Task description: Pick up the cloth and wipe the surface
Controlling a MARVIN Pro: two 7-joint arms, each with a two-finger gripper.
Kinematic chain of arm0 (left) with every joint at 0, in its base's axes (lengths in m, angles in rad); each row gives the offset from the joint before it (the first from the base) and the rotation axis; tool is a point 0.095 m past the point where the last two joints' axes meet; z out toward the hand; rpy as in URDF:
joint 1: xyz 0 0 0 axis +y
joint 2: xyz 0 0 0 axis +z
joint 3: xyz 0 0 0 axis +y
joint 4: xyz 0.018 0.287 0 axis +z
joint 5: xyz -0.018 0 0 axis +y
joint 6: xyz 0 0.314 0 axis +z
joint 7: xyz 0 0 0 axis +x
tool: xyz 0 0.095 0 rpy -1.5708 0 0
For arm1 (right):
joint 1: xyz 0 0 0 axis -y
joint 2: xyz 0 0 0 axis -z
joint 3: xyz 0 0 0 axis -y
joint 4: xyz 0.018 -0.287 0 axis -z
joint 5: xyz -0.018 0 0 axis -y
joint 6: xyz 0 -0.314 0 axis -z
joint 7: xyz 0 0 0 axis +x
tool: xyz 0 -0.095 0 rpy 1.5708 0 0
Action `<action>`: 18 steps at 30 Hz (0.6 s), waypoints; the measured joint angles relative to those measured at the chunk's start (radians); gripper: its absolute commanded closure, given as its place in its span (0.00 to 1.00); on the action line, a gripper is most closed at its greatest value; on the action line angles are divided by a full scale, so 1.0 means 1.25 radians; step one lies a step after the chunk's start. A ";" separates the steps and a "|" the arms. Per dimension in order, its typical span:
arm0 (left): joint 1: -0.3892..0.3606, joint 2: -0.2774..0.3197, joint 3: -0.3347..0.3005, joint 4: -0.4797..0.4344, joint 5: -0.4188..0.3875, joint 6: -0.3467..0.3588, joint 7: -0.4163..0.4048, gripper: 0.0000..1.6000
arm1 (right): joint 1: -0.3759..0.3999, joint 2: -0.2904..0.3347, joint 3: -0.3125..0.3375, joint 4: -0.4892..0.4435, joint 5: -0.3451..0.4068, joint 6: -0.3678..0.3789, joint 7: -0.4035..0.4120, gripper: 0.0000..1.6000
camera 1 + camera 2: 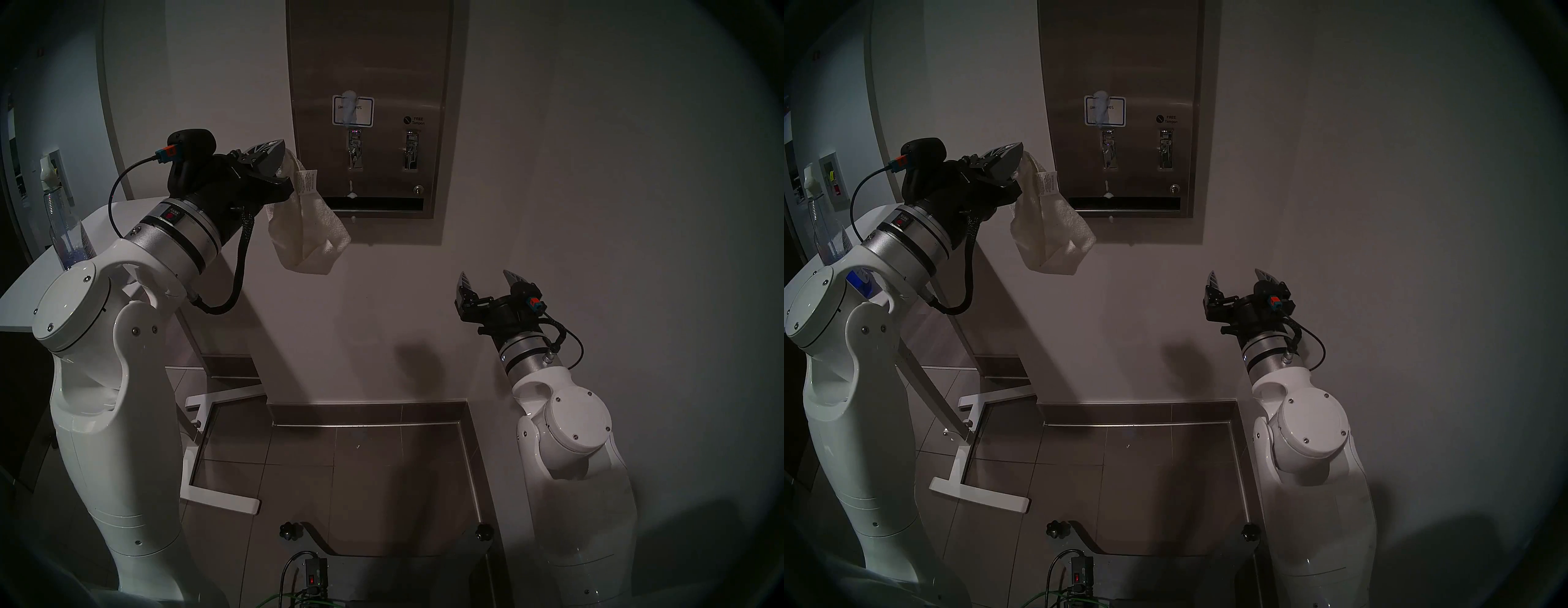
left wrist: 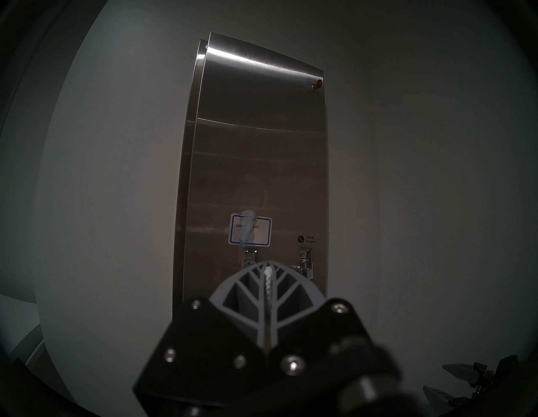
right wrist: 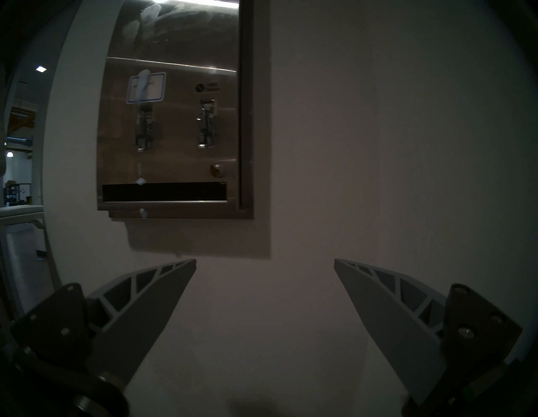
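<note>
Off-white cloth (image 1: 307, 227) hangs from the left tool (image 1: 283, 170), clamped by one edge, just left of the steel dispenser front (image 1: 369, 63) and apart from it. The right tool (image 1: 492, 282) stands spread and empty. Held so narrowly, the dangling cloth may smear the white foam (image 1: 350, 108) or snag a lever (image 1: 355, 150).

The dispenser front (image 1: 369, 63) is brushed stainless steel, satin with soft streaked highlights, and carries a glossy white paper label (image 1: 353, 111) edged in blue. The cloth (image 1: 307, 227) is off-white fabric, matt, with a rough waffle weave and a smooth printed tag (image 1: 306, 182). The left gripper (image 1: 285, 167) has matt grey ribbed plastic fingers on black mounts. The arm shells look glossy white plastic with brushed metal collars. The floor (image 1: 360, 475) is smooth brown tile.
</note>
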 measured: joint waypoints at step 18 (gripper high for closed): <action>0.000 -0.003 -0.001 0.000 0.000 0.000 -0.004 1.00 | 0.067 0.105 -0.009 -0.065 0.166 0.215 0.250 0.00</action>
